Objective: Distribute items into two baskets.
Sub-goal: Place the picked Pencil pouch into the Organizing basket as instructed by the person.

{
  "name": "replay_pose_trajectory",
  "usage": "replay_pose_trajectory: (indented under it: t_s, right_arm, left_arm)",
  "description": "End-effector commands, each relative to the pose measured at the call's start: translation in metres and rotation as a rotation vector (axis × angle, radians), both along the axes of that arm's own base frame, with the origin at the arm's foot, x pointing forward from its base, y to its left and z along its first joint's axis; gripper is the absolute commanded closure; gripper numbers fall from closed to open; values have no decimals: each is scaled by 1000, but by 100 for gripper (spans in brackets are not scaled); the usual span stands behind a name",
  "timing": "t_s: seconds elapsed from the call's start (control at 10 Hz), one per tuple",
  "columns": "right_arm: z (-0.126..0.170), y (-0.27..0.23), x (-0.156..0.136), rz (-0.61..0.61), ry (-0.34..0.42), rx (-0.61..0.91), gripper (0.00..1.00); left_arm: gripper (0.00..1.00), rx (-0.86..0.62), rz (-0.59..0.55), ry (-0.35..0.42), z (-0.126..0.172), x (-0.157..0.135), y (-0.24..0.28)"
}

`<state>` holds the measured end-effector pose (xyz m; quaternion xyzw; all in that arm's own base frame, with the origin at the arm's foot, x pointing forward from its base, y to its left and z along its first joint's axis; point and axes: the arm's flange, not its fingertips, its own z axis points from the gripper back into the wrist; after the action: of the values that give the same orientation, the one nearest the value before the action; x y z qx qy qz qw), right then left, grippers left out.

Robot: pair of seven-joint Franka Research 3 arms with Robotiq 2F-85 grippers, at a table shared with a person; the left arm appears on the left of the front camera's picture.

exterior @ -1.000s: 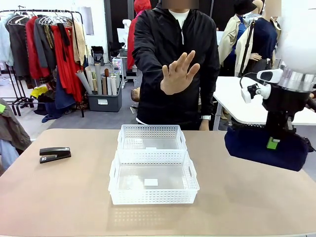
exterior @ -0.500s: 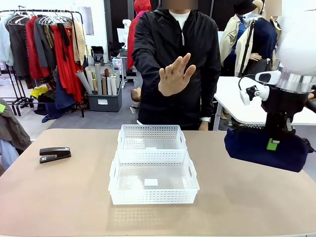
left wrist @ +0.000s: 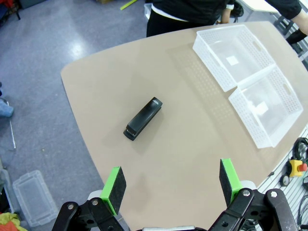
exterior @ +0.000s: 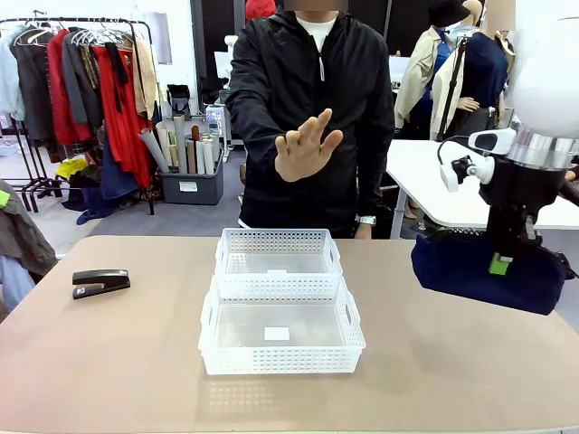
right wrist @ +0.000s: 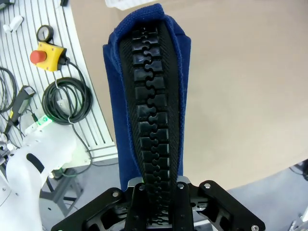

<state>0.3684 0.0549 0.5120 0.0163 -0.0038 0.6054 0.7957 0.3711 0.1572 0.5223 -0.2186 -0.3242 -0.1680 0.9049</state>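
Observation:
My right gripper [exterior: 500,263] hangs above the table's right edge, shut on the navy blue pouch [exterior: 479,276]. In the right wrist view the pouch [right wrist: 120,101] stands up from the shut jaws of the gripper [right wrist: 156,190], its black zipper facing the camera. The black stapler [exterior: 100,282] lies at the table's left. My left gripper [left wrist: 172,179] is open high up, to the near side of the stapler [left wrist: 143,118], nothing between its green pads. Two white baskets sit end to end mid-table: the near basket [exterior: 280,362] and the far basket [exterior: 276,238], both empty, also the far basket [left wrist: 209,67] and near basket [left wrist: 245,120].
A person stands at the far side with one hand [exterior: 306,146] raised, palm toward me, above the far basket. A white table [exterior: 434,194] stands behind at the right. Below the table's edge lie a yellow stop button [right wrist: 45,57] and coiled cables [right wrist: 65,103].
The person has shifted a little to the left, and the raised hand has moved left and slightly down. Both arms and the pouch have stayed in place.

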Motion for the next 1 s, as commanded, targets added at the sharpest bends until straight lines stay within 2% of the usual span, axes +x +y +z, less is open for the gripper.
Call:
replay_pose_trajectory:
  t_s: [0.0,0.9]
  right_arm:
    - [3,-1,-1,-3,-6,11,100]
    - [3,-1,-1,-3,-6,11,100]
  left_arm:
    - [0,-12,-12,-15,0,0,1]
    - [0,-12,-12,-15,0,0,1]
